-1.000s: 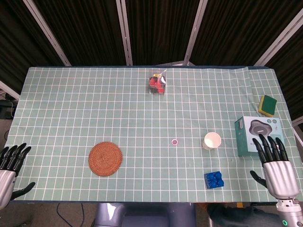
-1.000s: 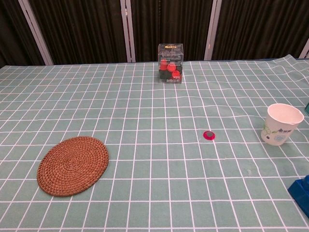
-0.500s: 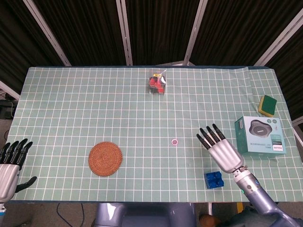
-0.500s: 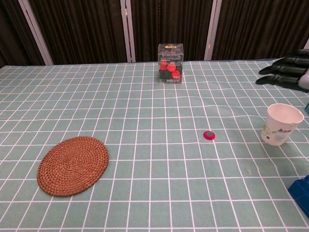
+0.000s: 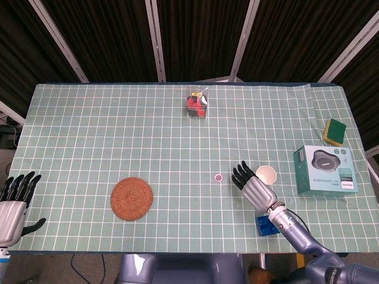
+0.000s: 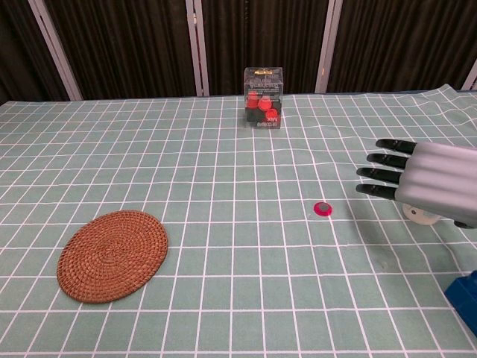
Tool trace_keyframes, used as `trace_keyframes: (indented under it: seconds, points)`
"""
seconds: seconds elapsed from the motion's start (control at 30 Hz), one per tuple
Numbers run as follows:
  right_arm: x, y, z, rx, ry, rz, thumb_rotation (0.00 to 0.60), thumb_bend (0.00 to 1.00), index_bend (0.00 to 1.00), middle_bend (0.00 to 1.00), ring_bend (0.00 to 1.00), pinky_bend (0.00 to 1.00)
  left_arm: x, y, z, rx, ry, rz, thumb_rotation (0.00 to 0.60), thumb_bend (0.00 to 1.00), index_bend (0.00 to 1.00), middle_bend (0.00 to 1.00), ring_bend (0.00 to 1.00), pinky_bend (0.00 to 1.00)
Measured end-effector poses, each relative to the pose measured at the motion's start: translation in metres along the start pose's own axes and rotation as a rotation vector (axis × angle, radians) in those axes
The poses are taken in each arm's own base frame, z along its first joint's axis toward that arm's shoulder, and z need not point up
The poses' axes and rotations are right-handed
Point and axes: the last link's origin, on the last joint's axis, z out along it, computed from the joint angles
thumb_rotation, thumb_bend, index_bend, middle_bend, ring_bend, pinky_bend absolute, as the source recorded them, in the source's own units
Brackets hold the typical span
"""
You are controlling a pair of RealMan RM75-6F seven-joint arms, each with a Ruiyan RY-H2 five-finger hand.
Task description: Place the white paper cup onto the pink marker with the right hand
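- Our right hand (image 5: 256, 190) hangs open, fingers spread, just left of the cup (image 5: 266, 174).
- Our left hand (image 5: 14, 201) sits open at the table's near-left edge.
- Cup upright, right of the marker (image 5: 218, 177), apart from it.

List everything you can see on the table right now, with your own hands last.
paper cup: one, white, right of centre, beside the right hand
marker: one, pink, small and round, left of the cup
woven mat: one, brown, front left
clear box: one, red items inside, far centre
toy brick: one, blue, front right, partly under the right arm
boxed product: one, teal, right edge
sponge: one, yellow and green, far right
tablecloth: one, green with white grid
right hand: fingers apart, holds nothing, next to the cup
left hand: fingers apart, front left edge
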Motion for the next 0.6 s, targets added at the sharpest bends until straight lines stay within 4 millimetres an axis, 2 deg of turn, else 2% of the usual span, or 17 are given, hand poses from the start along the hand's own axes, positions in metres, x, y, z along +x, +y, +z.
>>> trace_keyframes:
  seconds: [0.37,0.43,0.47,0.5,0.6]
  points:
    - [-0.033,-0.001,0.004,-0.046,-0.074,-0.184,0.6,0.01,0.0,0.0,0.0,0.02,0.001,0.0,-0.001,-0.003,-0.004,-0.004,0.6,0.0,0.0,0.0,0.0,0.0]
    - [-0.037,-0.001,0.005,-0.05,-0.079,-0.205,0.6,0.07,0.0,0.04,0.0,0.11,0.001,0.0,-0.001,-0.002,-0.004,-0.005,0.6,0.0,0.0,0.0,0.0,0.0]
    - [-0.038,-0.001,0.006,-0.051,-0.079,-0.214,0.6,0.13,0.0,0.09,0.0,0.2,0.001,0.0,-0.001,-0.002,-0.006,-0.005,0.6,0.0,0.0,0.0,0.0,0.0]
    - [-0.04,-0.001,0.006,-0.051,-0.079,-0.223,0.6,0.19,0.02,0.15,0.02,0.29,0.0,0.0,-0.001,-0.002,-0.008,-0.006,0.6,0.0,0.0,0.0,0.0,0.0]
    - [-0.043,-0.001,0.007,-0.051,-0.068,-0.23,0.6,0.33,0.11,0.29,0.12,0.44,0.0,0.0,-0.001,-0.002,-0.01,-0.004,0.6,0.0,0.0,0.0,0.0,0.0]
